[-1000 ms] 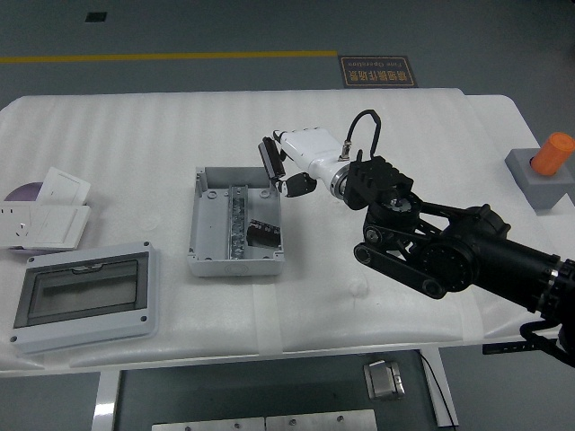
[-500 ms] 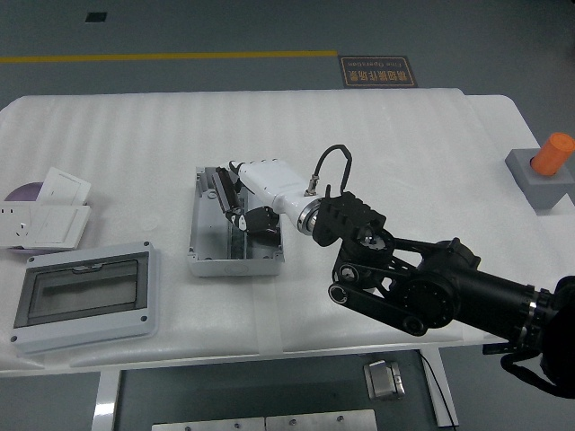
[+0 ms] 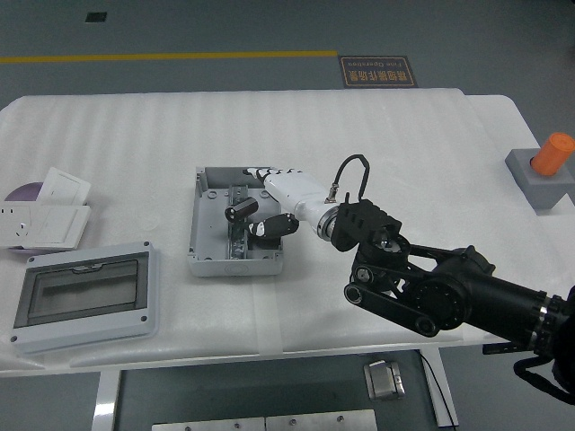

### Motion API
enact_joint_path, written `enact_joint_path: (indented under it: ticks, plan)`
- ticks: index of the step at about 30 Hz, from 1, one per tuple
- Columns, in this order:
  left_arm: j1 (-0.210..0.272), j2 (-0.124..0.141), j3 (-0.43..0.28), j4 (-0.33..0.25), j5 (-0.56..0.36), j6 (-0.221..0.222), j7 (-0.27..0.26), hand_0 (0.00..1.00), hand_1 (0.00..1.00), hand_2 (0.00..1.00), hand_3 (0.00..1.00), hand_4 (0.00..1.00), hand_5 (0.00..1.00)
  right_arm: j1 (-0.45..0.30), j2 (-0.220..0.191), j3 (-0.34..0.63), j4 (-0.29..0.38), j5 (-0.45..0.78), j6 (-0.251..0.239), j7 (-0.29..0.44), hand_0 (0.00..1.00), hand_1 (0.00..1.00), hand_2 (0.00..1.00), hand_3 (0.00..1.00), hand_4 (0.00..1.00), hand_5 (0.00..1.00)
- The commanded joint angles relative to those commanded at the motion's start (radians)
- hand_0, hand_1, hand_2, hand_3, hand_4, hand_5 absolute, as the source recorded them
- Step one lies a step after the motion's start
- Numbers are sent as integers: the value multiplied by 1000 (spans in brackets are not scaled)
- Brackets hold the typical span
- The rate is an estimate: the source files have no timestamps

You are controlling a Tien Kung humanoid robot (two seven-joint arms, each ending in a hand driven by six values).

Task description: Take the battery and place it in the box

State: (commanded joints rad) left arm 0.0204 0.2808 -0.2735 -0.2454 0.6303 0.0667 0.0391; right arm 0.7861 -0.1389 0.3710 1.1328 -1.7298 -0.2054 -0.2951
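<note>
The open grey box (image 3: 199, 262) lies left of the table's centre, with a metal rail along its middle. My right hand (image 3: 253, 212), white with black parts, reaches in from the right and hangs low over the box's right half. A small dark object, apparently the battery (image 3: 270, 228), shows just under the hand inside the box. The hand has let go of it. The black right arm (image 3: 431, 287) stretches back to the lower right corner. No left arm shows.
A grey enclosure with a clear lid (image 3: 85, 296) lies near the front left. White socket plates (image 3: 45, 223) and a purple disc (image 3: 20, 190) sit at the left edge. A grey block (image 3: 542, 182) with an orange cylinder (image 3: 557, 151) stands far right.
The right hand swung from beside the box's right rim to over its inside. It has since turned and drawn slightly back to the right, staying low over the box.
</note>
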Motion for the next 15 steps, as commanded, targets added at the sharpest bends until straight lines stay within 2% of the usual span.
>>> enact_joint_path:
  ticks: [5, 11, 15]
  plan:
    - [0, 2, 2, 0, 1, -1, 2, 622, 649, 438, 582, 498, 488, -26, -21, 40, 25, 0, 1, 1, 917, 897, 933, 998, 876, 481]
    - [6, 5, -8, -1, 4, 0, 1, 622, 649, 438, 582, 492, 481, -140, -121, 197, 120, -11, -32, 20, 911, 892, 922, 998, 879, 482]
    - [19, -3, -10, 2, -4, 1, 3, 623, 649, 436, 582, 489, 475, -216, -201, 324, 132, -2, -33, 36, 908, 875, 901, 998, 903, 506]
